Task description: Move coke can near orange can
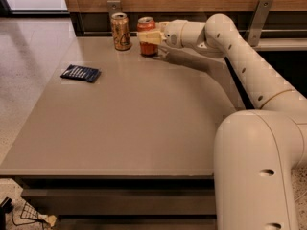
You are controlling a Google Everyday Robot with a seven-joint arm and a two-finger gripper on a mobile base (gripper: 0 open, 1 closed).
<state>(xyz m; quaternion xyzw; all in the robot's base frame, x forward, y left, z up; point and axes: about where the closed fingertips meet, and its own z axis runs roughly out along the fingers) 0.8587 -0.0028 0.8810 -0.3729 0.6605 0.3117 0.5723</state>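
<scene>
The coke can, red with a silver top, stands upright at the back of the table. The orange can, pale orange-tan with dark markings, stands just left of it with a small gap between them. My gripper reaches in from the right and is opening around the coke can. One cream finger crosses the can's front, and the other finger is hidden behind it. The can's base appears to rest on the table.
A dark blue flat packet lies on the left part of the grey table. A wooden wall with metal brackets runs behind the table's back edge. My arm spans the table's right side.
</scene>
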